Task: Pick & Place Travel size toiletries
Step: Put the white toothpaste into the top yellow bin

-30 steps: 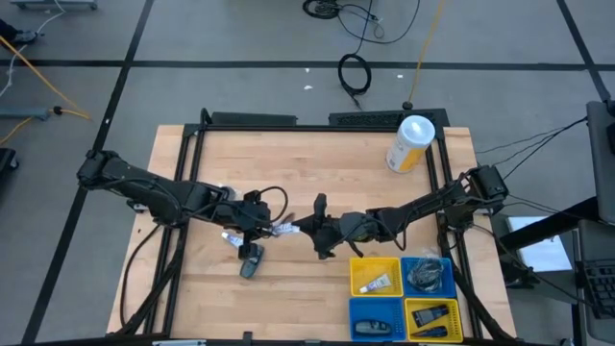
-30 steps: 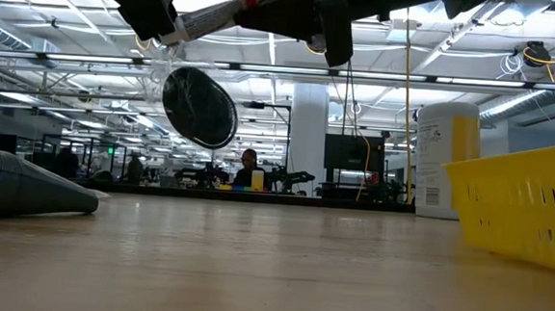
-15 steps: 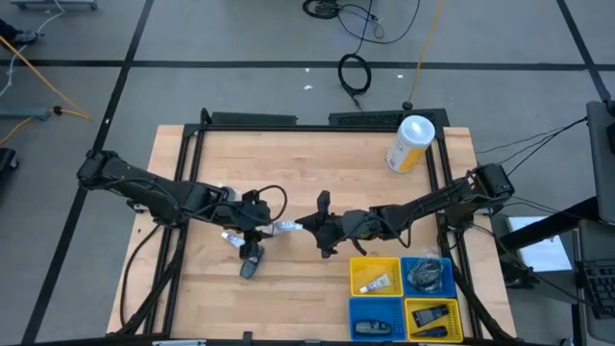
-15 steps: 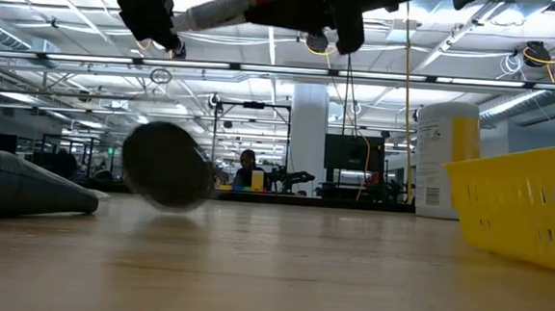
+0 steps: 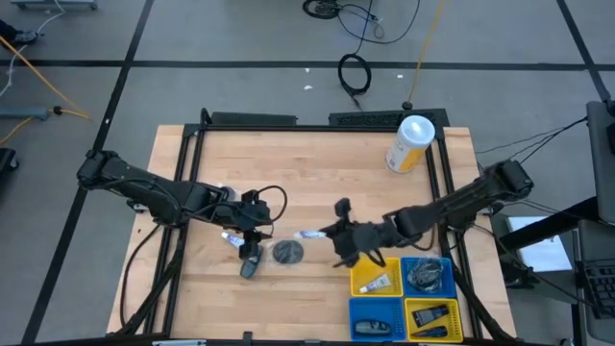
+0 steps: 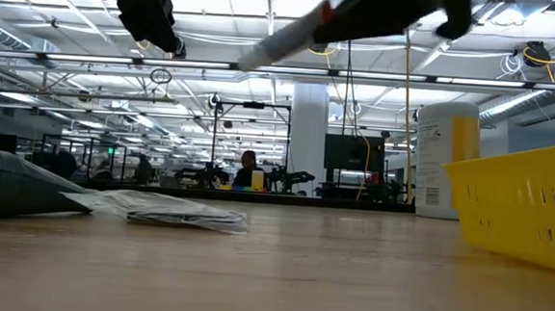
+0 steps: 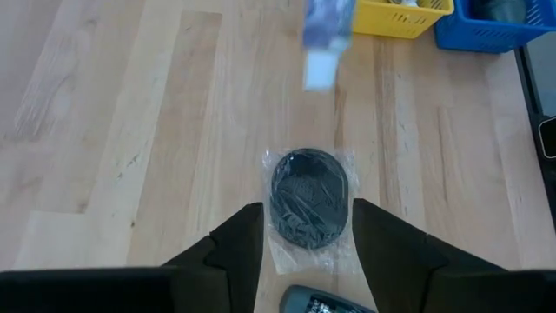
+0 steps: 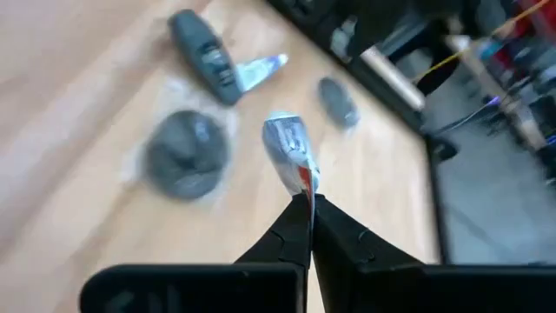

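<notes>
Right gripper (image 8: 307, 202) is clamped shut on the crimped end of a small white tube (image 8: 289, 148) and holds it in the air above the wooden table (image 5: 317, 163), just beside the yellow bin (image 5: 388, 266) at the near-right of the table. In the low view the tube (image 6: 280, 42) hangs tilted, well clear of the tabletop.

Left gripper (image 7: 306, 228) hovers over the table's left-centre, fingers (image 7: 243, 236) parted with nothing between them. Directly below it lies a dark grey round piece in clear wrap (image 7: 308, 197), flat on the wood (low view shows it (image 6: 173, 210) lying flat too).

A dark grey oblong piece (image 5: 252, 260) lies on the table just beside the wrapped piece (image 5: 287, 252); another small tube lies next to it.

Bins at the near-right: yellow one holds a white tube (image 5: 376, 283), blue bin (image 5: 429, 276) holds a dark wrapped item. A large white-and-yellow cylindrical canister (image 5: 411, 143) stands at the far-right corner.
</notes>
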